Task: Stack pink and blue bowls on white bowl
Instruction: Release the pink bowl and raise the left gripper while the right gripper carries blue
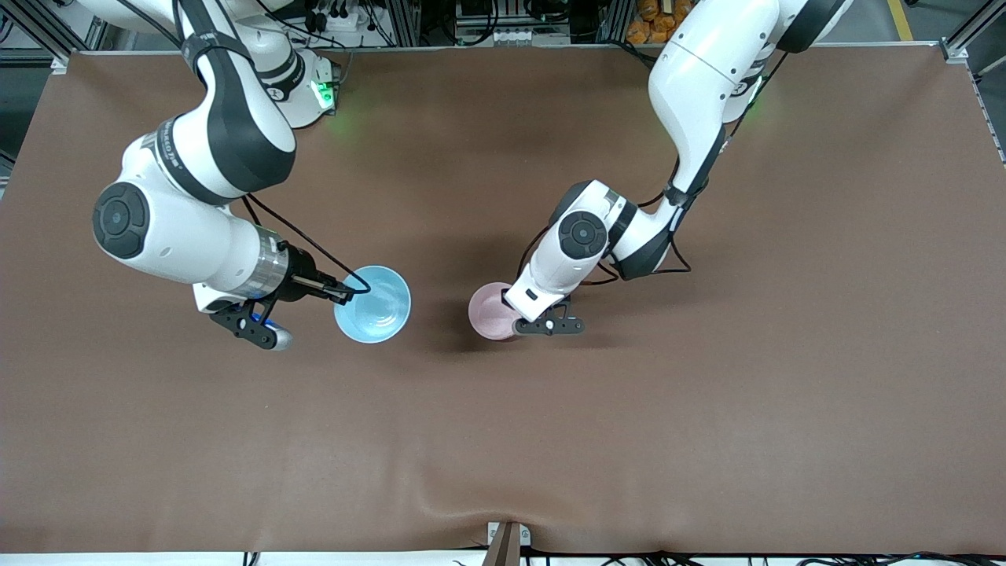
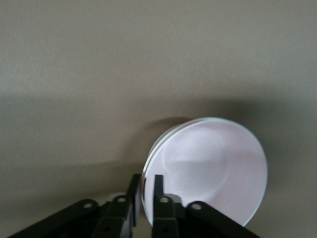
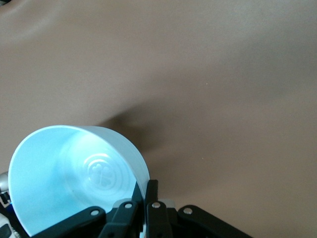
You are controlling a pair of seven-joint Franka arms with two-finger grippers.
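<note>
Brown tabletop (image 1: pixel 503 440) carries a white bowl under the pink one. Right hand (image 1: pixel 346 292) grips the blue bowl (image 1: pixel 372 304) by its rim; left hand (image 1: pixel 528 321) opens to release the pink bowl (image 1: pixel 490 310), both above mid-tabletop. Bowls appear light, rigid, glossy; rim pinches likely slip.

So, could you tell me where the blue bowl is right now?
The blue bowl is held by its rim in the right gripper, tilted, toward the right arm's end of the table from the pink bowl.

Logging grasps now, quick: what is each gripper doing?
Left gripper: opening, releasing the pink bowl's rim.
Right gripper: closed on the blue bowl's rim.
</note>
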